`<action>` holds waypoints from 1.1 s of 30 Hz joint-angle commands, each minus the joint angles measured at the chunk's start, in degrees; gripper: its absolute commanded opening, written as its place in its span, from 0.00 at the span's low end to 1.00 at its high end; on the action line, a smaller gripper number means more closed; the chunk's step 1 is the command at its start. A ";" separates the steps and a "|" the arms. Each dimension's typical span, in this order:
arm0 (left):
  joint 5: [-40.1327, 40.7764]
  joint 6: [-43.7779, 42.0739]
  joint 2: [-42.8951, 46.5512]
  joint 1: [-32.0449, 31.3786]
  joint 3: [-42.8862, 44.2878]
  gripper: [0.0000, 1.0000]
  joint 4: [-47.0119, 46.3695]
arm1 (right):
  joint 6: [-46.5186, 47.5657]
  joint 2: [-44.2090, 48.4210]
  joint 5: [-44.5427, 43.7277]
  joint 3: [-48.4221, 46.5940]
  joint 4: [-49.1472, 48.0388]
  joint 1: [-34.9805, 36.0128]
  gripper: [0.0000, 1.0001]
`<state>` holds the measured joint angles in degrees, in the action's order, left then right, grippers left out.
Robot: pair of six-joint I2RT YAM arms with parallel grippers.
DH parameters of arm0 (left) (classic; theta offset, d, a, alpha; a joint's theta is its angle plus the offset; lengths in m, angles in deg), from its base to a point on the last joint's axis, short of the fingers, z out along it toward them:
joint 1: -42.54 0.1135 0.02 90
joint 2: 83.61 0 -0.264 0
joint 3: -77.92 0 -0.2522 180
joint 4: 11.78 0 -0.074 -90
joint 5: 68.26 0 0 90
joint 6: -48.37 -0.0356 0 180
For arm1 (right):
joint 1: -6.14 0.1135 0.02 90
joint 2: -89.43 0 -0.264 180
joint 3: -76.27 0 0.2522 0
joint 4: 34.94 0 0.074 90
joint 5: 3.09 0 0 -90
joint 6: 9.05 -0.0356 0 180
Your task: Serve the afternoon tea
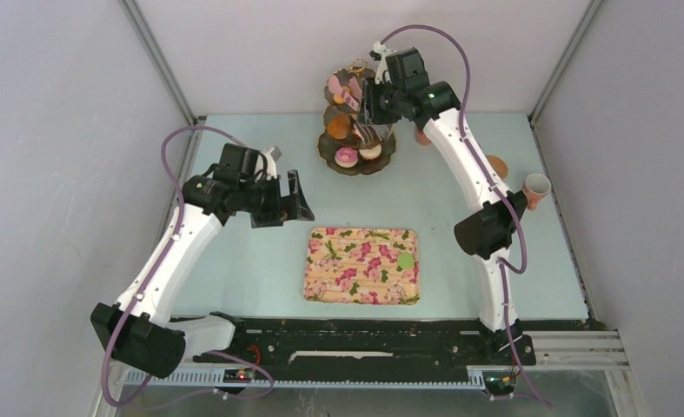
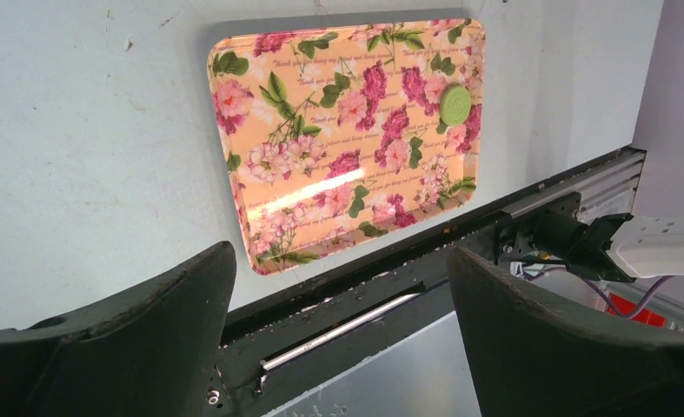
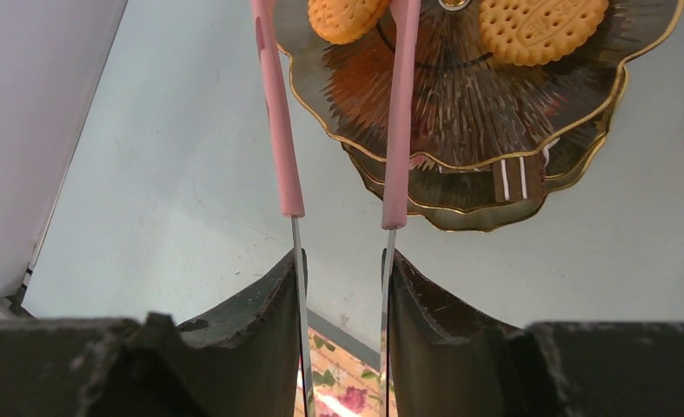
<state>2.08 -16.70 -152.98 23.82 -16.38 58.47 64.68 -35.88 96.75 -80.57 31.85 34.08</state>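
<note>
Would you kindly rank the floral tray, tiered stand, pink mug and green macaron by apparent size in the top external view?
1. floral tray
2. tiered stand, though partly covered
3. pink mug
4. green macaron, clearly the smallest

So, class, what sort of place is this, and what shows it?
Probably a robot test cell staged as a tea table, not a café: plain panel walls, left arm and right arm bolted to a rail, a tiered pastry stand and floral tray.

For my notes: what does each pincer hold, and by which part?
Right pincer: the tongs, by their bare metal arms. Left pincer: nothing.
</note>
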 commanded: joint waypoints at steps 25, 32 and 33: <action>-1.19 4.19 8.44 0.29 -0.39 0.98 -2.17 | 5.50 39.97 -15.82 35.72 23.01 22.67 0.36; -3.01 9.91 15.49 0.26 -6.91 0.98 -4.25 | -3.02 45.27 -18.69 53.17 30.99 26.87 0.35; -3.21 10.96 16.46 0.17 -7.89 0.98 -4.78 | -3.83 44.76 -18.24 54.13 31.95 26.65 0.36</action>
<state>1.16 -10.49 -140.17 23.82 -21.19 56.24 66.27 8.66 82.22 -30.74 58.45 60.79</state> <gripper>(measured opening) 0.985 0.356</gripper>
